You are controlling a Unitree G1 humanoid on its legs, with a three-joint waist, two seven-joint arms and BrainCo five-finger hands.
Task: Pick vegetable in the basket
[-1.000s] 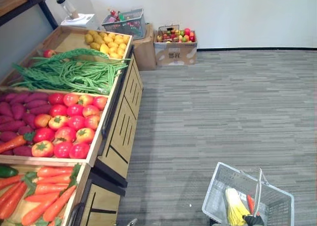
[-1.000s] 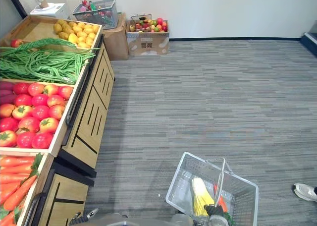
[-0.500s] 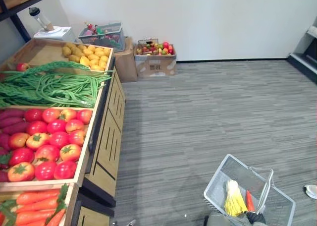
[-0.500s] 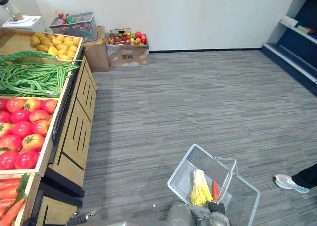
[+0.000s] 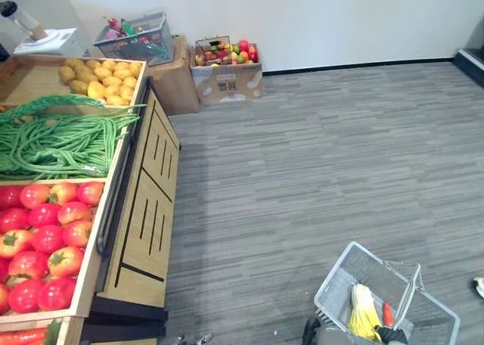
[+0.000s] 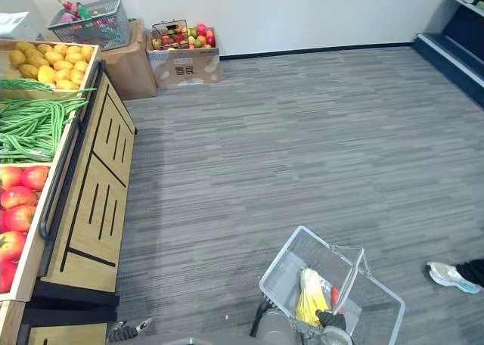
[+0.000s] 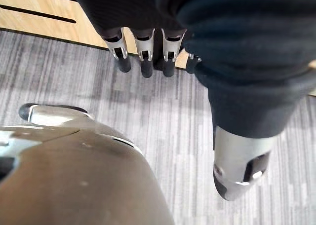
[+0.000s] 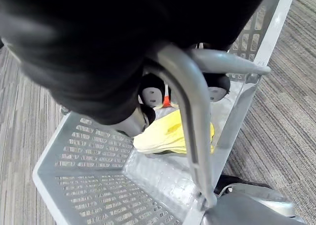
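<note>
- Low on the right, right hand (image 8: 150, 92) curls round the metal handle (image 8: 190, 111) of the grey mesh basket (image 5: 342, 277); left hand (image 7: 143, 51) hangs straight-fingered, empty
- Yellow bunched vegetable (image 5: 361, 312) and slim red one (image 5: 387, 313) lie inside
- Camera has swung off the wooden produce counter (image 5: 147, 209): picking looks finished

Grey basket (image 6: 286, 275) with yellow vegetable (image 6: 308, 299) inside

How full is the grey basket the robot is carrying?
Nearly empty: just a yellow vegetable and a small red-orange one lie on the basket floor, mesh bare around them.
</note>
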